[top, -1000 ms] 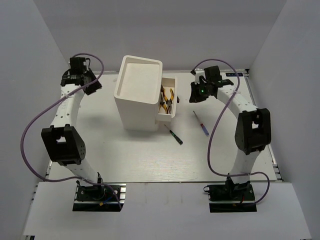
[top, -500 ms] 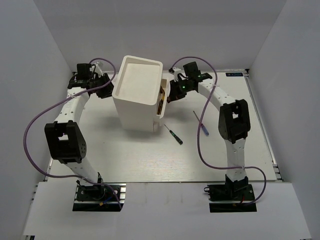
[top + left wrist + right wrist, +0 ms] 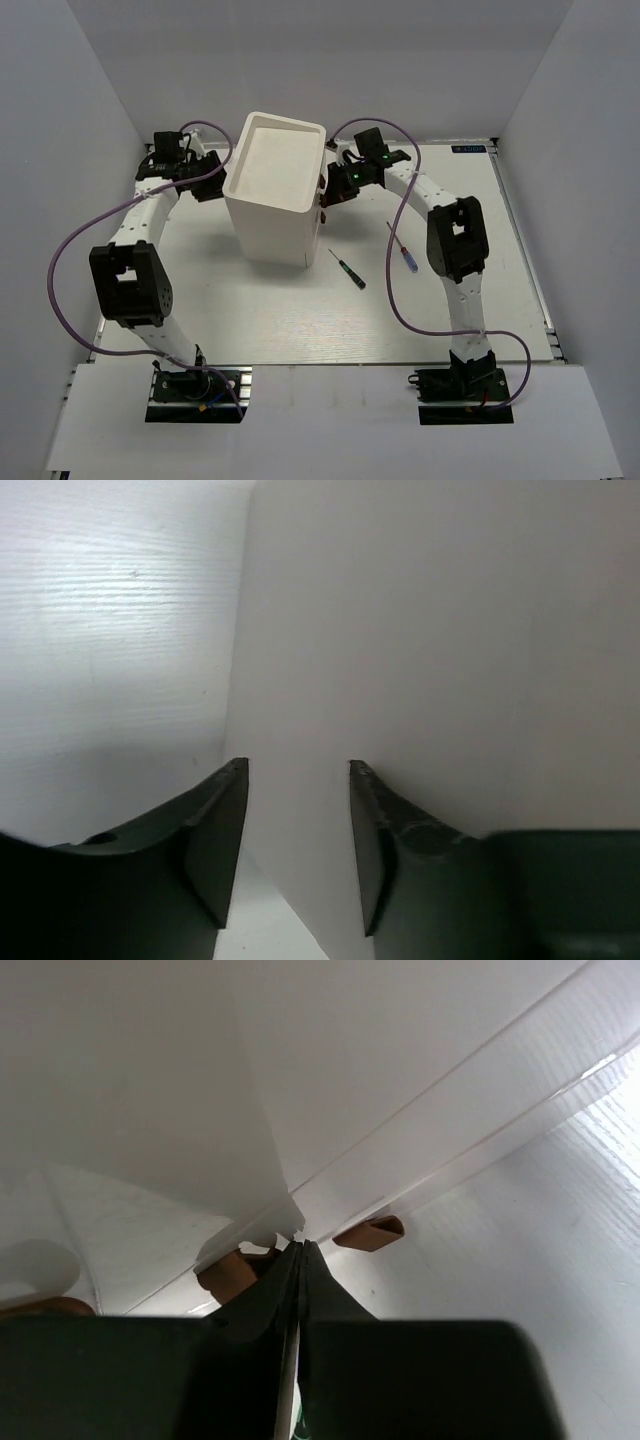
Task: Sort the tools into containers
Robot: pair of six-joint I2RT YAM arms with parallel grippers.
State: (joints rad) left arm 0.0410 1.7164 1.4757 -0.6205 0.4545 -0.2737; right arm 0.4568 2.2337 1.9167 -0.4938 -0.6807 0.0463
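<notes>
The tall white box [image 3: 275, 185] stands mid-table, with its drawers [image 3: 322, 195] on the right side pushed in. My right gripper [image 3: 328, 192] is shut and empty, its tips [image 3: 300, 1246] pressed against a drawer front [image 3: 420, 1130] between two brown knobs [image 3: 368, 1232]. My left gripper [image 3: 213, 180] is open at the box's left wall [image 3: 420, 660], which fills the view past its fingertips [image 3: 298, 765]. A thin dark-green screwdriver [image 3: 348, 268] and a thin blue-handled screwdriver [image 3: 403, 247] lie on the table right of the box. The pliers and the stubby screwdrivers are hidden.
White enclosure walls [image 3: 90, 110] close in the table on the left, back and right. Purple cables [image 3: 70, 250] loop beside both arms. The right arm's elbow [image 3: 455, 240] stands just right of the blue-handled screwdriver.
The open drawer holding the yellow-handled pliers has slid shut as my right gripper pushed left against it. My left gripper moved right, up to the box's left wall.
</notes>
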